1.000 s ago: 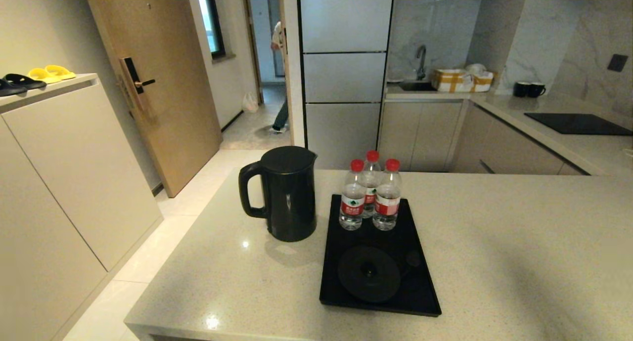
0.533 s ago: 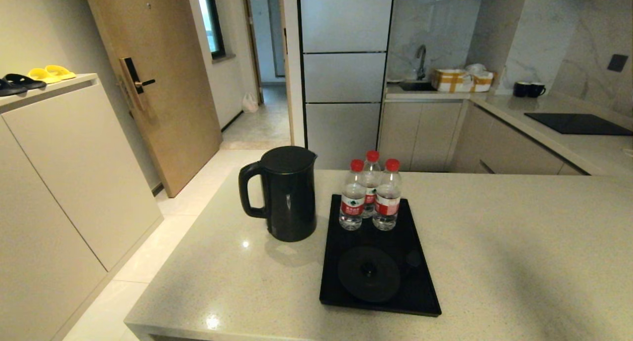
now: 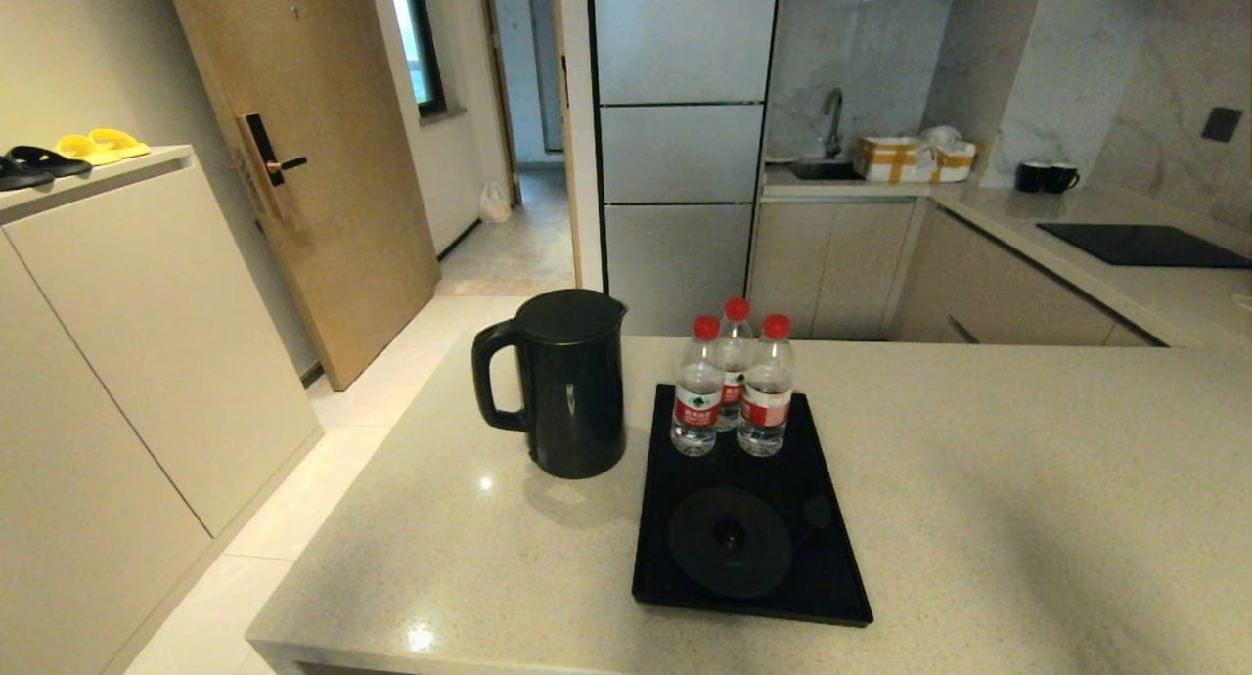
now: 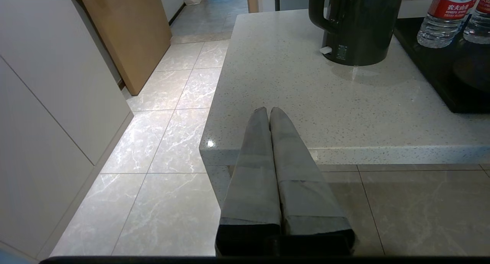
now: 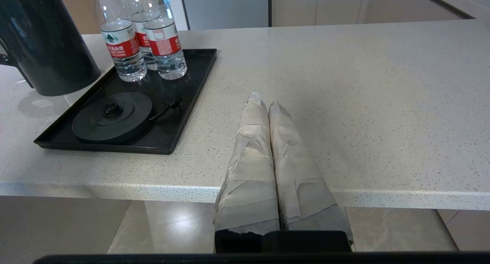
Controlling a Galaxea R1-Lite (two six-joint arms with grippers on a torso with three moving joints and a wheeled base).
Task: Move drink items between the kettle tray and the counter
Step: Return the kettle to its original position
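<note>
Standing, head view: the black kettle [image 3: 570,384] is upright on the speckled counter [image 3: 978,479], just beside the far part of the black tray's left edge, its loop handle turned away from the tray.
Tray, head view: three water bottles [image 3: 732,386] with red caps are bunched at the far end; the round base disc [image 3: 730,542] lies bare at the near end.
Background, head view: a cabinet top with sandals [image 3: 59,152] sits on the far left, and a dark cooktop panel [image 3: 1140,246] on the far right counter. Neither arm appears here.
Left gripper, left wrist view: the left gripper [image 4: 269,111] hangs at the counter's front edge, well short of the kettle [image 4: 358,25]; its two grey-wrapped fingers [image 4: 257,149] are pressed together with nothing between them.
Kettle, left wrist view: it stands on stone, close to the tray's rim [image 4: 432,80]; whether they touch cannot be told.
Right gripper, right wrist view: the right gripper [image 5: 263,101] hovers over the counter's front edge [image 5: 383,195], to the right of the tray [image 5: 191,99]; its pale taped fingers [image 5: 250,141] are closed against each other, empty.
Tray, right wrist view: the disc [image 5: 111,116] and bottles [image 5: 141,38] sit inside the rim, the kettle [image 5: 42,46] outside it.
</note>
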